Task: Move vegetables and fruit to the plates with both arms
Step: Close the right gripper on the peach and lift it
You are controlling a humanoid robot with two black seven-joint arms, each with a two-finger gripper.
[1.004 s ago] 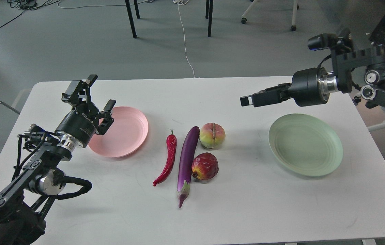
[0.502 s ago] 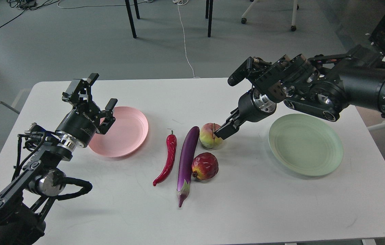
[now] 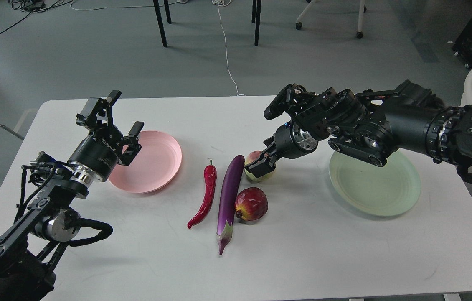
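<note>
- The left gripper (image 3: 115,121), at the left of the frame, hangs above the near-left rim of the pink plate (image 3: 158,167) with its two fingers spread wide and nothing between them. If it came straight down from here, a finger would likely strike that rim and tip or shove the plate.
- The pink plate, left of centre, has nothing in it.
- The chili (image 3: 205,194) and the eggplant (image 3: 228,196) lie side by side at the centre of the table (image 3: 303,259), very close together. A grab at one could, I judge, drag or roll the other.
- The pomegranate (image 3: 252,204) sits just right of the eggplant and looks to be touching it; being round, it may roll if the eggplant is nudged.
- The peach (image 3: 257,169), just above the pomegranate, is largely covered by the right gripper (image 3: 261,165), which is above it. I cannot tell how far the fingers are apart or whether they grip the fruit. An off-centre pinch on a round fruit could squirt it toward the eggplant.
- The green plate (image 3: 376,190), at the right, holds nothing; the right forearm crosses above its far rim, so a low swing could clip it.
</note>
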